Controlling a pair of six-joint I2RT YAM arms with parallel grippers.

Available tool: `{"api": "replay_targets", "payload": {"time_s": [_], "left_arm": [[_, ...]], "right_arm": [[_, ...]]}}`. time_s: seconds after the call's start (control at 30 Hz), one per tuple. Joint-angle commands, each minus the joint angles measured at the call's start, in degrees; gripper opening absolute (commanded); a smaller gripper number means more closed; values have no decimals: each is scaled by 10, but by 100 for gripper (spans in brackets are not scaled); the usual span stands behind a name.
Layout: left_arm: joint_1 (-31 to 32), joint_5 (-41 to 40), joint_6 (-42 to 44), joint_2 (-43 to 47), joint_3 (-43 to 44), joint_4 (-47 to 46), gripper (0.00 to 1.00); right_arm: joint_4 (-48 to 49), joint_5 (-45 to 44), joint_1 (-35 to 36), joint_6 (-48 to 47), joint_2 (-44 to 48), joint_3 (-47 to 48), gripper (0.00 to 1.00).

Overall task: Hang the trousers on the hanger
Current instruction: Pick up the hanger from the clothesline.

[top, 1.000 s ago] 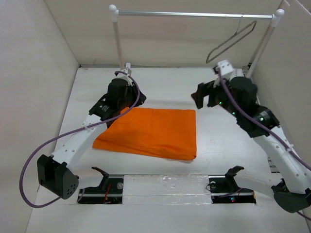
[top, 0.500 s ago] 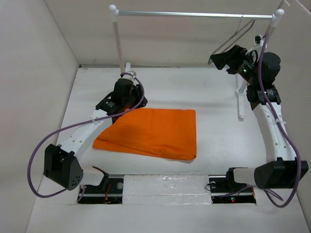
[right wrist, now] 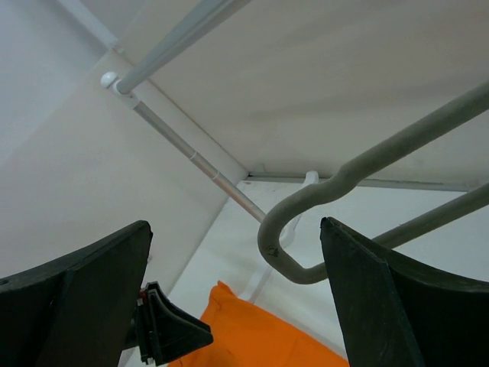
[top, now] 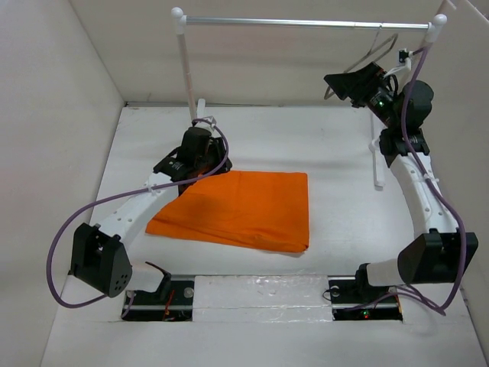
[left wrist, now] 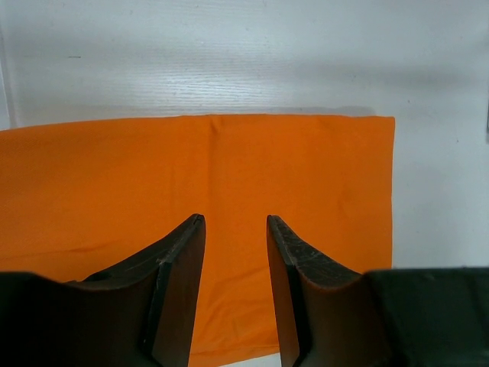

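- on the worktop (top: 348, 202), between our two arms, the trousers (top: 241, 208) lie folded flat; no part of them is on the hanger yet.
- up at the right end of the rail (top: 306, 23), the hanger (right wrist: 412, 136) hangs tilted by its hook, well apart from the trousers.
- our right gripper (right wrist: 235, 228) is spread wide around the hanger's rounded corner, and neither finger touches it.
- our left gripper (left wrist: 234, 222) is partly spread at the far left corner of the cloth and pinches nothing; its tips are well above the fabric.
- as we judge it, closing on that curved corner could let the thin bar slide out. it could also nudge the hanger so it swings away on its hook.
- a pull at a poor angle could drag the hook along the rail, or drop the hanger onto the worktop.
- on the left, a shallow pinch may catch only the top layer, so the fold would open and the trousers would sag unevenly.
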State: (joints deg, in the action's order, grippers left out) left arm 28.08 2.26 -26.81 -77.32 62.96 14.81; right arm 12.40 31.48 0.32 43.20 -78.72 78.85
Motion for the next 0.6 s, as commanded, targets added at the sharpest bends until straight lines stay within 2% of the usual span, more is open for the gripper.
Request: {"api": "replay_targets", "payload": {"time_s": [0.0,0.17,0.2,0.27,0.57], "left_arm": [[0,6,4,23,-3,-13,35],[0,6,1,28,-9,-11,34],[0,6,-1,30,-15,-10,35],[0,5,-1,31,-18,-10,34],[0,3,-12,43,-39,-10,34]], "right_arm": [[59,-8,12,24,-13,-5,96],[82,-28,17,49,-40,-9,95],[126,-34,17,58,-49,-14,94],[133,-36,17,71,-53,-16,93],[156,-43,22,76,-71,-27,74]]}}
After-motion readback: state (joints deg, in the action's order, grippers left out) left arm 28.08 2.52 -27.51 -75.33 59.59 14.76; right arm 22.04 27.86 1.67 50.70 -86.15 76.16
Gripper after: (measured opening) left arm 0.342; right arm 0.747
